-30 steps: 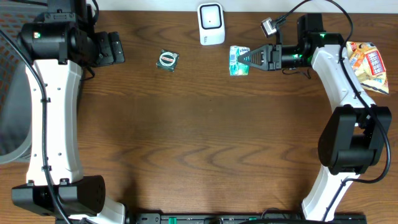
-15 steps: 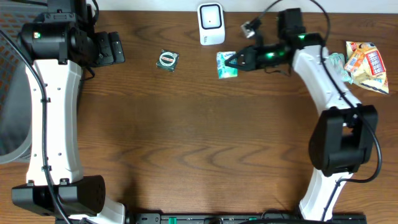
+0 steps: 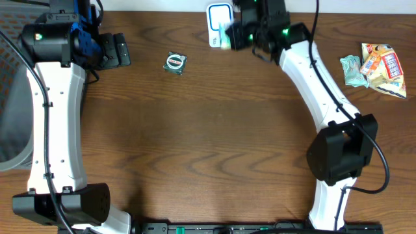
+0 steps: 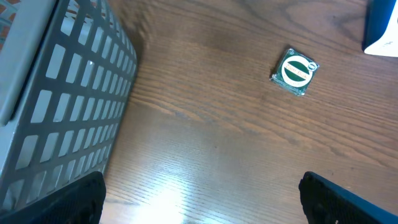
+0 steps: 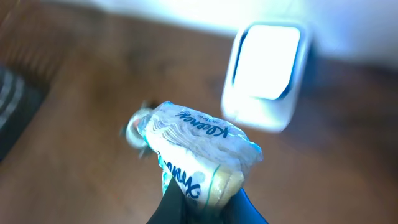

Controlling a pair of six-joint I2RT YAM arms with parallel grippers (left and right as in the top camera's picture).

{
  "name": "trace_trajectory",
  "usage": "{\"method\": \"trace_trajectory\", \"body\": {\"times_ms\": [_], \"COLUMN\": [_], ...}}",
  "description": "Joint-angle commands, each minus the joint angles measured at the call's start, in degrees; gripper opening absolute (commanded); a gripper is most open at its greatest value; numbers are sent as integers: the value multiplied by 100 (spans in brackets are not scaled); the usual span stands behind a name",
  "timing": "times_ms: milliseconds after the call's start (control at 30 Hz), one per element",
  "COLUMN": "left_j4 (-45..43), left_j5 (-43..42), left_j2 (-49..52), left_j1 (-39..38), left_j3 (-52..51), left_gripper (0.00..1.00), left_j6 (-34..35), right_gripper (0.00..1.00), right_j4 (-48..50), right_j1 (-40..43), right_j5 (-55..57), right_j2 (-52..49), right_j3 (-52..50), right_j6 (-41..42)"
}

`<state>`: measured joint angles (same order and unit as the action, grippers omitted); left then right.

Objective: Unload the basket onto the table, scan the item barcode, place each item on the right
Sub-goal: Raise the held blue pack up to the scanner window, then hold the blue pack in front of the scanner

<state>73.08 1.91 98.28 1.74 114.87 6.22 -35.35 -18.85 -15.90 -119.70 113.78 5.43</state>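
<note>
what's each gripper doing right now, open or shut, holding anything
left gripper: open, holding nothing
right gripper: shut on the tissue pack

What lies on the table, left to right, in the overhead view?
Small green-and-white round-labelled packet → white barcode scanner box → pale green crumpled packet → orange-and-yellow snack bag. The tissue pack in the right gripper overlaps the scanner, so it is omitted.

A white-and-green Kleenex tissue pack (image 5: 199, 158), crumpled, sits pinched upright in the right claw (image 5: 205, 199), with the white scanner (image 5: 267, 74) just beyond it.
</note>
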Motion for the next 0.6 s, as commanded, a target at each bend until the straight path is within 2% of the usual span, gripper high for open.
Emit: {"method": "trace_trajectory", "body": {"times_ms": [0, 100, 200, 333, 567], "left_j4": [0, 0, 0, 0, 0], "left_j5": [92, 92, 92, 92, 92], "left_j2": [22, 22, 22, 22, 22], "left_j1": [24, 22, 24, 24, 24], "left_j3": [-28, -28, -28, -28, -28], "left_gripper": [98, 97, 98, 98, 98], "left_j6": [50, 52, 50, 52, 50], "right_gripper": [1, 1, 1, 1, 1], "right_j4": [122, 800, 1550, 2470, 3351], "right_j1": [2, -83, -236, -455, -667], "right_j5": [737, 1145, 1899, 3014, 3814], "right_j2": [-466, -782, -1108, -1617, -2337], "right_j3": [765, 925, 925, 925, 925], "right_j6": [-382, -1021, -2000, -3788, -6373]}}
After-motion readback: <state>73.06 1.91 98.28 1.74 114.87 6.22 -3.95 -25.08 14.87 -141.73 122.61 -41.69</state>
